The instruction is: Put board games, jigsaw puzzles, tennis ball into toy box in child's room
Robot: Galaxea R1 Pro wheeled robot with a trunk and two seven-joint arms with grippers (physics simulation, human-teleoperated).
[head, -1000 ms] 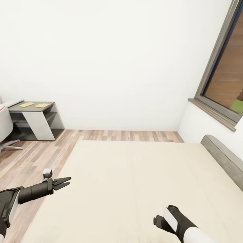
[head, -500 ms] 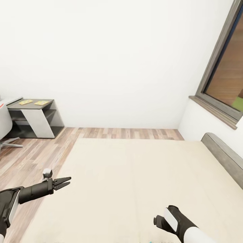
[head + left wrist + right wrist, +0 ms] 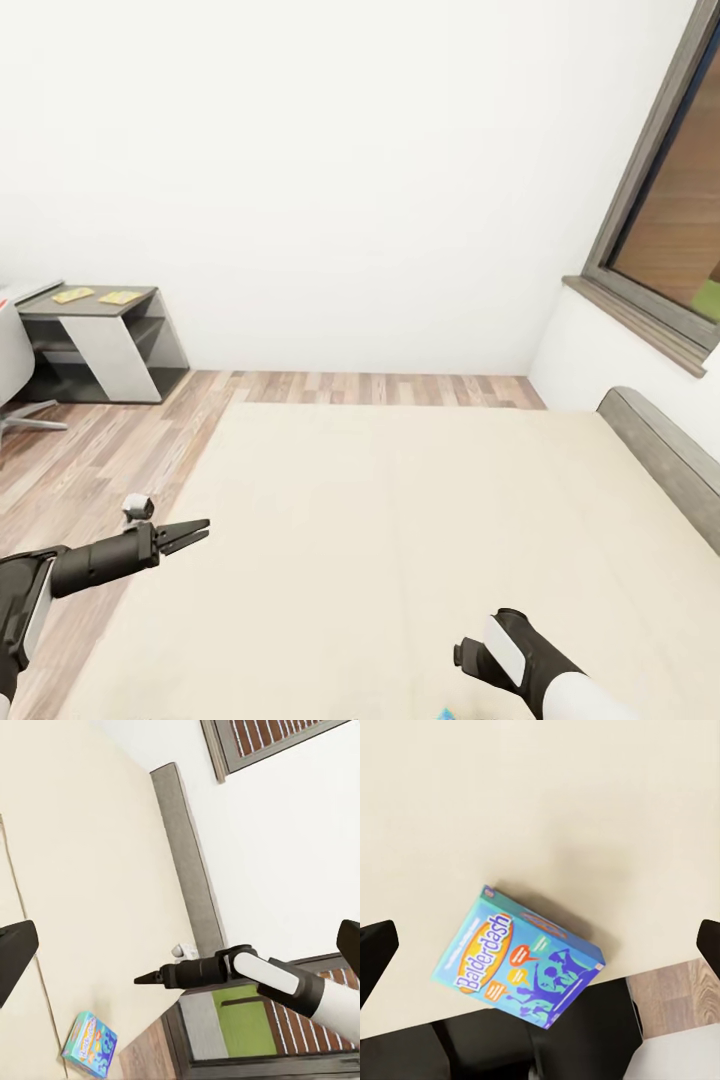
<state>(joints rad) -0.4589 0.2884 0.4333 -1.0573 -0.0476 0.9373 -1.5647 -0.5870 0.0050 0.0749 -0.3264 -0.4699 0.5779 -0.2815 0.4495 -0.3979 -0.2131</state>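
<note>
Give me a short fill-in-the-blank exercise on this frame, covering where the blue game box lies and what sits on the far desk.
1. The blue board game lies flat on the cream ______.
2. Its cover carries the word ______.
3. On the dark grey desk section by the far wall lie ______ thin yellowish sheets.
4. The left gripper is held over the mattress's edge, with its fingers ______.

Missing words: mattress; Balderdash; two; open
</note>
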